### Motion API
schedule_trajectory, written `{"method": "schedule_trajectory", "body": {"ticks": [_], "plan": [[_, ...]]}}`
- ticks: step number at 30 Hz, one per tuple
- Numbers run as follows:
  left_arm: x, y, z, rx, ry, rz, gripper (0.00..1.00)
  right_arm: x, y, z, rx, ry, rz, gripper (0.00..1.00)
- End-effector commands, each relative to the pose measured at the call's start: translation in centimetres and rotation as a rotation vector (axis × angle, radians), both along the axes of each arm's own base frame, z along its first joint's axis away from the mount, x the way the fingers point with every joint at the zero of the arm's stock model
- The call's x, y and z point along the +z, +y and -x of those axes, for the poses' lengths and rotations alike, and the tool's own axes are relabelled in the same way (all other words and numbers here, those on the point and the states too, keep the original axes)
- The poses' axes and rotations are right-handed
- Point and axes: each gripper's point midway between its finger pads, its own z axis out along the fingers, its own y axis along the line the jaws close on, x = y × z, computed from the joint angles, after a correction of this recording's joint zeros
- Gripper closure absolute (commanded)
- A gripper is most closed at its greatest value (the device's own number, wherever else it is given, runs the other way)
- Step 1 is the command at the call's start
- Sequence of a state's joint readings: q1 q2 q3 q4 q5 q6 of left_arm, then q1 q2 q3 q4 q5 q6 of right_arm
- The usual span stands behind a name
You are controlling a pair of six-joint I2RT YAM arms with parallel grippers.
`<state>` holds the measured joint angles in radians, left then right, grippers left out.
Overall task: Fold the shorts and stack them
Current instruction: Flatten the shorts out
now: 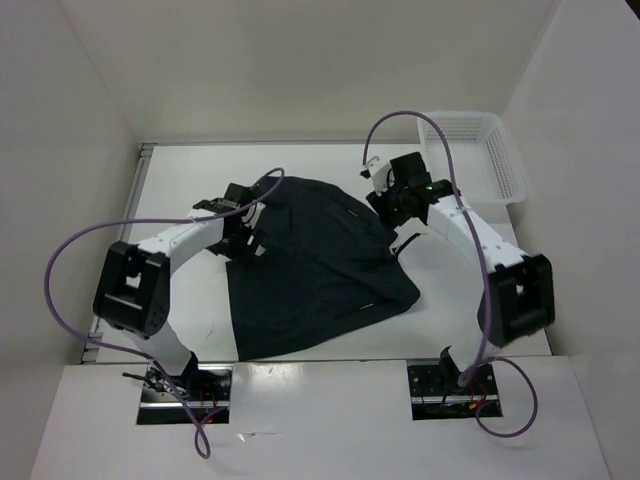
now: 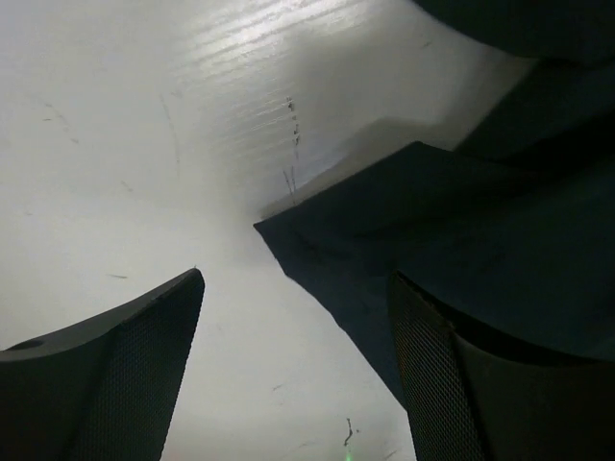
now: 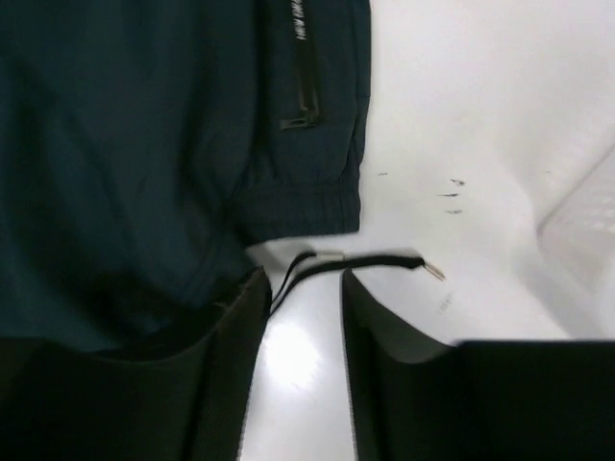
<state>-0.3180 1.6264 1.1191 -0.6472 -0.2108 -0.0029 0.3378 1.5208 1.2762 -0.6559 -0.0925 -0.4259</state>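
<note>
The dark shorts (image 1: 315,265) lie spread and partly folded in the middle of the white table. My left gripper (image 1: 240,232) is open at their left edge; in the left wrist view a corner of the fabric (image 2: 404,230) lies between and ahead of my fingers (image 2: 125,375), with nothing held. My right gripper (image 1: 392,208) is open at the shorts' right side. In the right wrist view the waistband and zip pocket (image 3: 303,115) lie ahead, and the black drawstring (image 3: 370,263) runs across the table just ahead of the fingertips.
A white lattice basket (image 1: 478,150) stands at the back right corner, also faintly at the right edge of the right wrist view (image 3: 586,226). White walls close in the table (image 1: 180,180) at the back and sides.
</note>
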Motion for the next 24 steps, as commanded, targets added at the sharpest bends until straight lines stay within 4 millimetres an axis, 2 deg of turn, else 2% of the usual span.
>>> {"method": "schedule_trajectory", "body": {"ticks": [1,3,4,5,6,8,9,12,15,17,18,20,21,22,23,24], "plan": [[-1.0,-0.5,-1.4,0.001,-0.016,0.033,0.16,-3.2,-0.2,-4.8,-0.167,-0.049,0.019,0.59],[-2.1,-0.4,-1.1,0.001,0.01,0.025,0.22,-4.3,0.5,-6.0,-0.147,-0.032,0.018,0.64],[-2.8,-0.3,-0.9,0.002,0.032,0.018,0.24,-6.3,0.7,-6.3,-0.146,0.01,0.037,0.7],[-3.2,-0.5,-0.8,-0.002,0.046,0.024,0.26,-6.3,0.8,-7.3,-0.158,0.009,0.019,0.72],[-3.9,-0.4,-0.6,-0.001,0.069,0.017,0.3,-8.3,0.9,-7.4,-0.158,0.054,0.038,0.74],[-4.7,-0.7,-0.3,-0.008,0.099,0.031,0.32,-9.1,0.9,-8.4,-0.161,0.072,0.038,0.77],[-5.3,-1.0,-0.4,-0.011,0.117,0.037,0.32,-10.8,0.7,-8.4,-0.161,0.119,0.044,0.78],[-6.6,-1.3,-0.6,-0.013,0.152,0.039,0.32,-11.3,0.8,-9.9,-0.187,0.124,0.033,0.81],[-8.3,-0.2,-1.6,0.008,0.136,-0.033,0.33,-13.0,0.0,-11.5,-0.249,0.14,0.068,0.82],[-9.2,0.8,-2.2,0.033,0.122,-0.077,0.33,-13.9,-0.3,-13.2,-0.303,0.127,0.095,0.84],[-9.4,1.3,-3.8,0.048,0.082,-0.116,0.33,-14.0,-1.0,-14.1,-0.354,0.118,0.092,0.84],[-9.6,3.8,-6.3,0.122,0.03,-0.179,0.34,-13.1,-1.9,-17.2,-0.435,0.04,0.103,0.85],[-8.1,4.3,-9.2,0.156,-0.037,-0.174,0.34,-11.1,-2.1,-19.4,-0.479,-0.022,0.071,0.85],[-7.3,5.2,-11.1,0.189,-0.072,-0.173,0.35,-11.0,-2.4,-20.6,-0.517,-0.054,0.078,0.85],[-7.3,7.2,-12.0,0.237,-0.06,-0.177,0.35,-10.2,-2.3,-21.5,-0.539,-0.082,0.061,0.85],[-6.6,7.1,-13.3,0.242,-0.073,-0.14,0.35,-7.7,-1.8,-23.2,-0.549,-0.142,0.018,0.85]]}}
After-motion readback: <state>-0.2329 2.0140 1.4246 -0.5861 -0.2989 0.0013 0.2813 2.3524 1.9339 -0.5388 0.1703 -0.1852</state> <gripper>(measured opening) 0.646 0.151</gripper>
